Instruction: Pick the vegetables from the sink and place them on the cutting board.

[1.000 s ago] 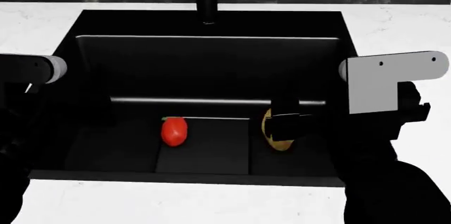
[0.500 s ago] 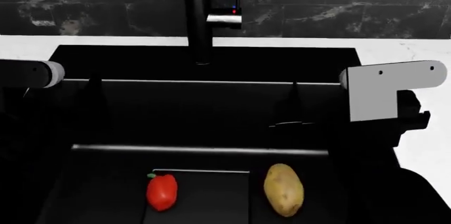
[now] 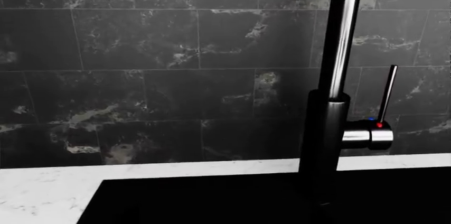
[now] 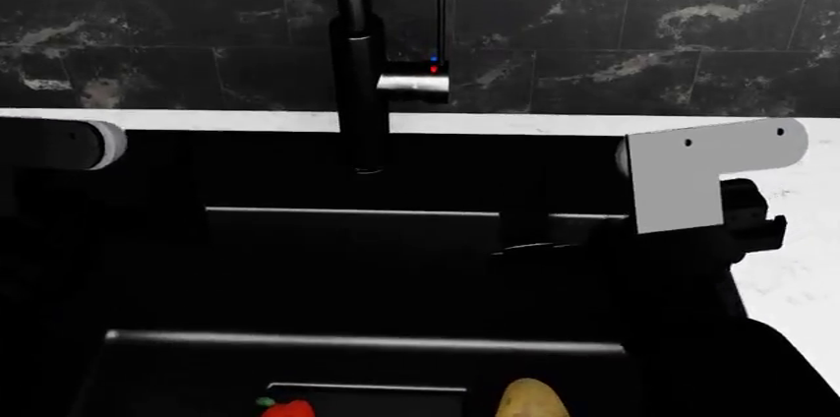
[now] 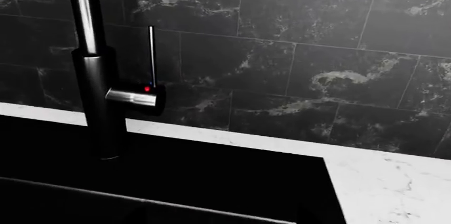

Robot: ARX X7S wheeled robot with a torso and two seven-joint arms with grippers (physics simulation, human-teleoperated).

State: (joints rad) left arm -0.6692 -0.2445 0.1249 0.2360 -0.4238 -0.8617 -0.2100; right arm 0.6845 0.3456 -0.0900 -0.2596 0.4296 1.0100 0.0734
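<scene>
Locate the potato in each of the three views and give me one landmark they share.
Head view: potato at the bottom edge, right of centre, cut off by the frame.
Left wrist view: not in it.
Right wrist view: not in it.
Shared landmark: the faucet.

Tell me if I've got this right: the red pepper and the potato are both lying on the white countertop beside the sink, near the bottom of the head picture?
Not quite. In the head view the red pepper and the potato lie down inside the black sink, not on the white countertop. They do sit near the bottom of that picture.
</scene>
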